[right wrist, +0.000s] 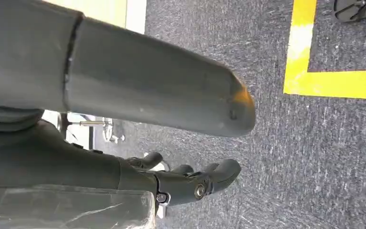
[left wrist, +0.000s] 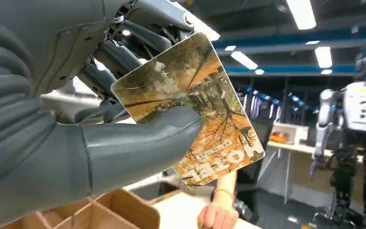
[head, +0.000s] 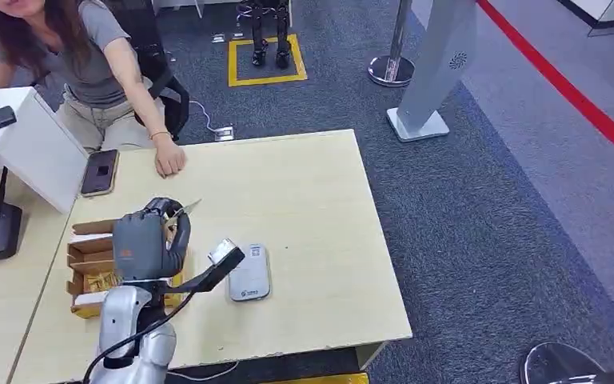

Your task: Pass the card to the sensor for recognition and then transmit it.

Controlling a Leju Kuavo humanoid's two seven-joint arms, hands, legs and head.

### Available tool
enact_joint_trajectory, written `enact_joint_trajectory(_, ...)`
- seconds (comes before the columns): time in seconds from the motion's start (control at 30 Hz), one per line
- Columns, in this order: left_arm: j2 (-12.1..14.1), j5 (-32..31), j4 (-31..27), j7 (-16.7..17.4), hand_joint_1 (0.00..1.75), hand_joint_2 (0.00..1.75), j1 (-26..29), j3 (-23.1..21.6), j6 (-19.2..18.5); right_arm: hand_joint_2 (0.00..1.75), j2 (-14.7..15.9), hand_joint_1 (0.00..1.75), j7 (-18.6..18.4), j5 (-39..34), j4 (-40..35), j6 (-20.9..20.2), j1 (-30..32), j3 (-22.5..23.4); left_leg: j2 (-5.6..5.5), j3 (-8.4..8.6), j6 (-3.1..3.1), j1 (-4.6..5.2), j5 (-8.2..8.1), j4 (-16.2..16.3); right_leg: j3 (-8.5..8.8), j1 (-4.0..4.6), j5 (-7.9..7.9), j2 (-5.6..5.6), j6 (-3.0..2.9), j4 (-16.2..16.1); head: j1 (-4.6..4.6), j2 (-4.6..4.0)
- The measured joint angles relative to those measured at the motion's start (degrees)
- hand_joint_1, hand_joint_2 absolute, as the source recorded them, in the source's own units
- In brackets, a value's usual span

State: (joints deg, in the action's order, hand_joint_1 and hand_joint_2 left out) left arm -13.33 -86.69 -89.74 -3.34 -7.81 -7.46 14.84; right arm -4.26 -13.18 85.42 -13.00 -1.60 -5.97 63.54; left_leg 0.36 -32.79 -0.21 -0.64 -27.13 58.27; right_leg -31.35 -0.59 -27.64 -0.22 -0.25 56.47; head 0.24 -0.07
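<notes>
My left hand (head: 145, 240) hovers over the left part of the wooden table (head: 312, 200) and pinches a card (left wrist: 190, 105) with an orange forest picture between thumb (left wrist: 138, 143) and fingers (left wrist: 143, 33). In the head view the card (head: 185, 210) sticks out past the fingers toward the far side. A white card sensor (head: 249, 273) lies flat on the table, just right of the hand. My right hand (right wrist: 138, 95) hangs over grey carpet with its fingers apart and nothing in it.
A cardboard card box (head: 88, 268) with compartments sits under and left of my left hand. A person (head: 80, 56) sits at the far left, one hand (head: 168, 160) resting on the table beside a dark phone (head: 99, 172). A white box (head: 24, 144) stands at left.
</notes>
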Motion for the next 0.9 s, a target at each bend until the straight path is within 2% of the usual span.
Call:
enact_joint_trajectory(0.1,1.9,-2.8,1.9,5.8,1.75,1.75,-0.8,-4.8,0.9,0.0,-0.1,0.0,0.0,0.3,0.0,0.0,0.0,0.0,0.0,0.0,0.0,0.0,0.0,0.0,-0.02,0.0,0.0,0.0,0.0,0.0,0.0,0.0)
enact_joint_trajectory(0.17,4.5,-3.2,5.1,12.7,1.75,1.75,-2.5,-10.6,0.2,0.0,-0.1,0.0,0.1,0.4,0.0,0.1,0.0,0.0,-0.01,0.0,0.0,0.0,0.01,0.0,-0.01,0.0,0.0,-0.02,0.0,0.0,0.0,0.0)
enact_joint_trajectory(0.23,6.9,-3.3,9.4,16.7,1.75,1.75,-4.9,-16.1,-0.4,0.0,-0.1,0.0,0.1,0.4,0.0,0.2,-0.1,0.0,-0.01,0.01,0.0,0.0,0.01,0.0,0.03,0.0,0.0,-0.02,0.0,0.0,0.02,0.0)
enact_joint_trajectory(0.27,7.7,-3.3,11.1,17.4,1.75,1.75,-5.6,-18.1,-0.3,0.0,-0.1,0.0,0.1,0.5,0.0,0.2,-0.1,0.0,0.03,0.01,0.0,0.0,0.01,0.0,0.03,0.0,0.01,0.01,0.0,0.0,0.0,0.0)
enact_joint_trajectory(0.37,9.6,-3.4,15.7,17.9,1.75,1.75,-6.9,-22.4,0.2,0.0,-0.1,0.0,0.1,0.5,0.0,0.2,0.0,0.0,0.06,0.01,0.0,0.01,0.01,0.0,0.0,0.01,0.01,0.05,0.0,0.0,0.02,0.0)
enact_joint_trajectory(0.5,10.9,-3.4,18.4,18.1,1.75,1.75,-8.0,-24.7,0.1,0.0,-0.1,0.0,0.1,0.5,0.0,0.2,0.0,0.0,0.04,0.0,0.0,0.01,0.0,0.0,0.0,0.01,0.0,0.05,0.0,0.0,0.0,0.0)
enact_joint_trajectory(0.9,11.0,-3.4,18.7,18.1,1.75,1.75,-8.2,-25.0,0.2,0.0,-0.1,0.0,0.1,0.5,0.0,0.2,0.0,0.0,0.03,0.0,0.0,0.01,0.0,0.0,0.0,0.01,0.0,0.04,0.0,0.0,0.0,0.0)
